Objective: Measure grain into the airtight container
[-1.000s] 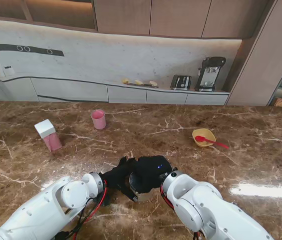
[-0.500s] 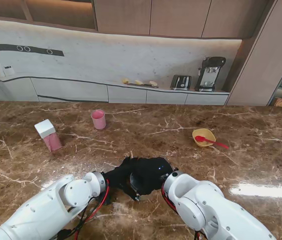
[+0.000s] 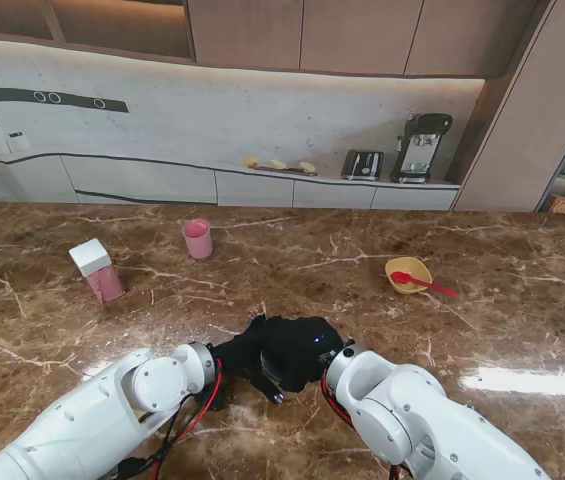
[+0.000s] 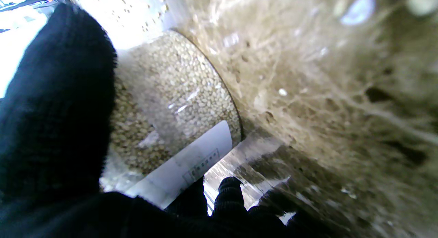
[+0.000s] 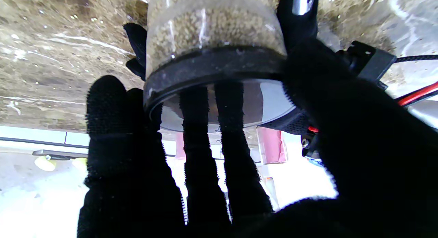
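Note:
A clear jar of grain with a white label stands on the brown marble table close in front of me. My left hand rests open against the jar's body, its thumb on one side and its fingertips on the other. In the right wrist view the jar carries a black-rimmed clear lid. My right hand lies over that lid, with fingers across its top and the thumb against its rim. In the stand view the two black gloves hide nearly all of the jar.
A pink container with a white lid stands at the far left and a pink cup stands beyond it toward the middle. A yellow bowl with a red spoon sits to the far right.
My left hand's fingers, spread a second ago, are still open against the jar. My right hand has settled slightly lower on the lid.

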`<state>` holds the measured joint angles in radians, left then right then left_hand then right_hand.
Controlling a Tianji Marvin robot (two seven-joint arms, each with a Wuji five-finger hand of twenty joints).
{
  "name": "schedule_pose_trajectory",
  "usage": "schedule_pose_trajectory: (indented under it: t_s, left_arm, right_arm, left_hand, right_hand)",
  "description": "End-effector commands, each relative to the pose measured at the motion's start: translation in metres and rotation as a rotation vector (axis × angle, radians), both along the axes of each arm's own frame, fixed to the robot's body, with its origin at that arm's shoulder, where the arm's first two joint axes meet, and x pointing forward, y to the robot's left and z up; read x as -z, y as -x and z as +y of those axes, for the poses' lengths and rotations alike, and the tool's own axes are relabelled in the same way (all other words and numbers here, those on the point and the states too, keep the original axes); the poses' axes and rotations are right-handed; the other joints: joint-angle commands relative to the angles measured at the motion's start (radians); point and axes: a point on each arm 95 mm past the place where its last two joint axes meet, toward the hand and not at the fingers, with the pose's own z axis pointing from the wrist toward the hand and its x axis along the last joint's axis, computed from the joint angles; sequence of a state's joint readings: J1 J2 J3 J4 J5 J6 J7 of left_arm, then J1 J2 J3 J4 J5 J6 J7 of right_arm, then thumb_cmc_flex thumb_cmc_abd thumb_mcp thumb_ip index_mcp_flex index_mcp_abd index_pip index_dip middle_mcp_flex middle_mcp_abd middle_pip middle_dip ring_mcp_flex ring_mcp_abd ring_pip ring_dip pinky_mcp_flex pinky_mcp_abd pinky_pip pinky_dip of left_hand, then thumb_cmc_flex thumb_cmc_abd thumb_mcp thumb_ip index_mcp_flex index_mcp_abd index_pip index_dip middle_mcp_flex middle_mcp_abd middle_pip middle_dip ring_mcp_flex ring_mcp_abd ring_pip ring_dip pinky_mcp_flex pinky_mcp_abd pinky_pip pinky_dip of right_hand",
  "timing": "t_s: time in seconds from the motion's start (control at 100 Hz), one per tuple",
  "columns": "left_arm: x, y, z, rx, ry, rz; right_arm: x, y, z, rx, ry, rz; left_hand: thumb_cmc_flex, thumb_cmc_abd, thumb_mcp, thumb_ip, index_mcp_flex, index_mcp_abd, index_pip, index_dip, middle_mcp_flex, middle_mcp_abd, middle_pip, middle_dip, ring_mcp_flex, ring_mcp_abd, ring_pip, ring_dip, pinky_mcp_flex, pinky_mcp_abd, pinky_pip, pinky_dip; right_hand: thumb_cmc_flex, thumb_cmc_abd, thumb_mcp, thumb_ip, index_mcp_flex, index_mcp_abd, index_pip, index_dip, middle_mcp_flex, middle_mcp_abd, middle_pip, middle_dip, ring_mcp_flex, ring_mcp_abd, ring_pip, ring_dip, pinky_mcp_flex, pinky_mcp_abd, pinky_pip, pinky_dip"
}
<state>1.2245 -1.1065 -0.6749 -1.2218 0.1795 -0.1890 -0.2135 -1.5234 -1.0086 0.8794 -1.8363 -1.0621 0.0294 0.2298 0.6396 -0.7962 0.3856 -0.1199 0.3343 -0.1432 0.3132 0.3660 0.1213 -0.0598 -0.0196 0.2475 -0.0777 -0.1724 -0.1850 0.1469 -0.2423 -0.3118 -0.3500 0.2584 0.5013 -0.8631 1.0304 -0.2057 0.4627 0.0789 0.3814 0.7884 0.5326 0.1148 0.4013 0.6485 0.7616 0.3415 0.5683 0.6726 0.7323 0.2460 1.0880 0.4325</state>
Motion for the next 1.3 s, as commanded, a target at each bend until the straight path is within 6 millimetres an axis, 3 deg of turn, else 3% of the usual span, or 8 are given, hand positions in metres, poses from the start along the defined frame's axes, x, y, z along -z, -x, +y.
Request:
schedule_pose_trajectory:
  t_s: [0.0, 0.16, 0.21, 0.44, 0.88, 1.05, 1.11, 1.29]
  left_arm:
    - [0.036, 0.028, -0.009, 0.021, -0.032, 0.115]
    - [0.038, 0.028, -0.008, -0.026, -0.003, 0.162]
    - [0.039, 0.028, -0.008, -0.030, -0.002, 0.164]
    - [0.039, 0.029, -0.005, -0.048, 0.003, 0.148]
    - [0.040, 0.028, 0.000, -0.048, -0.003, 0.129]
    - [0.040, 0.028, 0.001, -0.047, -0.004, 0.124]
    - [0.040, 0.028, 0.001, -0.045, -0.007, 0.123]
    - [0.038, 0.027, 0.001, -0.043, -0.009, 0.122]
  right_arm:
    - [0.029, 0.021, 0.008, -0.045, -0.005, 0.099]
    - [0.030, 0.024, 0.007, -0.085, -0.021, 0.114]
    - [0.030, 0.025, 0.006, -0.113, -0.011, 0.134]
    - [0.020, 0.028, 0.004, -0.250, 0.080, 0.237]
    - [0.005, 0.022, -0.001, -0.054, 0.089, -0.035]
    - [0.008, 0.021, 0.001, -0.002, 0.113, -0.089]
    - [0.007, 0.020, 0.002, -0.010, 0.074, -0.066]
    - [-0.001, 0.023, 0.000, -0.160, 0.092, 0.056]
  left_hand:
    - [-0.014, 0.194, 0.087, 0.040, 0.041, -0.032, 0.031, 0.012, -0.004, 0.014, 0.024, -0.003, 0.109, 0.202, 0.175, 0.006, 0.198, 0.405, 0.356, -0.026]
    - [0.053, 0.219, 0.248, 0.031, 0.259, -0.065, 0.335, 0.235, 0.000, -0.004, 0.042, 0.040, 0.110, 0.192, 0.178, 0.003, 0.201, 0.395, 0.352, -0.057]
    - [0.127, 0.203, 0.228, 0.017, 0.316, -0.098, 0.392, 0.258, 0.007, -0.012, 0.056, 0.068, 0.112, 0.187, 0.181, 0.015, 0.201, 0.392, 0.355, -0.058]
    - [0.204, 0.228, 0.218, 0.025, 0.427, -0.139, 0.559, 0.240, 0.048, -0.036, 0.123, 0.080, 0.118, 0.175, 0.196, 0.061, 0.202, 0.385, 0.364, -0.049]
    - [0.202, 0.239, 0.222, 0.025, 0.416, -0.143, 0.581, 0.235, 0.051, -0.036, 0.143, 0.063, 0.118, 0.174, 0.203, 0.089, 0.199, 0.388, 0.373, -0.035]
    - [0.204, 0.239, 0.222, 0.026, 0.415, -0.144, 0.583, 0.235, 0.053, -0.035, 0.146, 0.061, 0.118, 0.174, 0.204, 0.095, 0.198, 0.390, 0.374, -0.032]
    - [0.203, 0.241, 0.221, 0.026, 0.413, -0.142, 0.584, 0.236, 0.053, -0.036, 0.147, 0.061, 0.118, 0.174, 0.204, 0.096, 0.198, 0.390, 0.374, -0.031]
    - [0.203, 0.241, 0.221, 0.027, 0.412, -0.141, 0.586, 0.237, 0.054, -0.036, 0.150, 0.060, 0.119, 0.175, 0.204, 0.101, 0.198, 0.390, 0.375, -0.029]
  right_hand:
    - [0.191, 0.047, 0.203, -0.020, 0.092, -0.053, 0.141, 0.022, 0.124, -0.122, 0.173, 0.022, 0.117, -0.339, 0.154, 0.084, 0.062, -0.212, 0.034, -0.018]
    - [0.257, 0.055, 0.245, -0.005, 0.052, -0.051, 0.130, -0.013, 0.081, -0.133, 0.163, 0.013, 0.023, -0.348, 0.053, 0.061, -0.051, -0.238, -0.062, 0.021]
    - [0.256, 0.092, 0.264, 0.093, 0.015, -0.052, 0.092, -0.043, 0.035, -0.143, 0.133, 0.001, -0.114, -0.360, 0.008, -0.018, -0.199, -0.221, -0.180, 0.067]
    - [0.091, 0.100, 0.211, 0.105, -0.245, 0.023, -0.245, -0.137, -0.304, -0.108, -0.130, -0.140, -0.641, -0.369, -0.283, -0.283, -0.778, -0.270, -0.573, 0.123]
    - [-0.196, 0.301, -0.398, 0.146, -0.165, 0.049, -0.145, -0.084, -0.194, -0.086, -0.094, -0.110, -0.427, -0.360, -0.157, -0.186, -0.578, -0.224, -0.432, 0.172]
    - [-0.159, 0.325, -0.357, 0.147, -0.033, -0.004, -0.002, 0.009, -0.053, -0.115, 0.093, 0.046, -0.177, -0.404, 0.189, 0.045, -0.327, -0.211, -0.122, 0.289]
    - [-0.119, 0.303, -0.105, 0.117, 0.056, -0.024, 0.028, 0.008, 0.062, -0.120, 0.114, 0.056, -0.045, -0.408, 0.219, 0.054, -0.231, -0.205, -0.021, 0.239]
    - [0.127, 0.130, 0.239, 0.093, -0.092, 0.002, -0.202, -0.169, -0.143, -0.118, -0.129, -0.173, -0.422, -0.363, -0.331, -0.308, -0.553, -0.273, -0.466, -0.011]
